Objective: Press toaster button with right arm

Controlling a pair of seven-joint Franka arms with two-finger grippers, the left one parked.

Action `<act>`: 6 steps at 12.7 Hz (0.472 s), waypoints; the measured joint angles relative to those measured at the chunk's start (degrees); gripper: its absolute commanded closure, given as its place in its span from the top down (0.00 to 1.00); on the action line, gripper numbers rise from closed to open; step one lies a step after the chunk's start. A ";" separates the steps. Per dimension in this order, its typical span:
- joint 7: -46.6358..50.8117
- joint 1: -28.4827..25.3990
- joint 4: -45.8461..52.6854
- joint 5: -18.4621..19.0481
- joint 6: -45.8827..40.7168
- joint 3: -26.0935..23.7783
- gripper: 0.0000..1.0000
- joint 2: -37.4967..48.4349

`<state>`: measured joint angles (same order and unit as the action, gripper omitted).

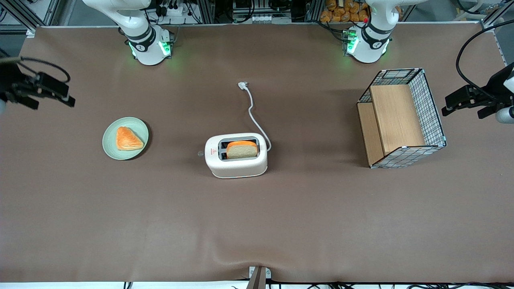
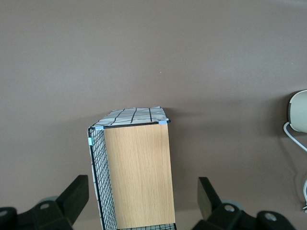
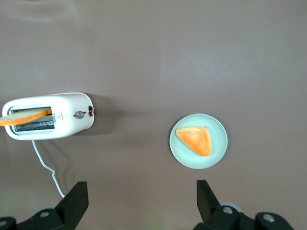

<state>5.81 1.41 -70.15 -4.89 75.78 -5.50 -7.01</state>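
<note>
The white two-slot toaster (image 1: pixel 236 155) stands mid-table with a slice of bread (image 1: pixel 242 149) in one slot; it also shows in the right wrist view (image 3: pixel 48 116). The toaster button (image 1: pixel 200 153) is a tiny grey knob on the narrow logo end, facing the working arm's end of the table, and shows in the right wrist view (image 3: pixel 91 112). My right gripper (image 1: pixel 66 96) hangs above the table near the working arm's end, well apart from the toaster. In the right wrist view the gripper (image 3: pixel 141 199) is open and empty, its fingers (image 3: pixel 76 201) wide apart.
A pale green plate (image 1: pixel 110 149) with a piece of pastry (image 1: pixel 128 139) lies between the gripper and the toaster, and shows in the right wrist view (image 3: pixel 218 153). The white cord (image 1: pixel 253 112) runs from the toaster toward the arm bases. A wire-mesh wooden box (image 1: pixel 401 118) stands toward the parked arm's end.
</note>
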 measured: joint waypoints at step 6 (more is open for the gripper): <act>0.60 0.00 -17.07 2.51 5.74 0.44 1.00 11.77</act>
<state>6.40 1.42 -87.21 -2.38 81.52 -5.06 4.76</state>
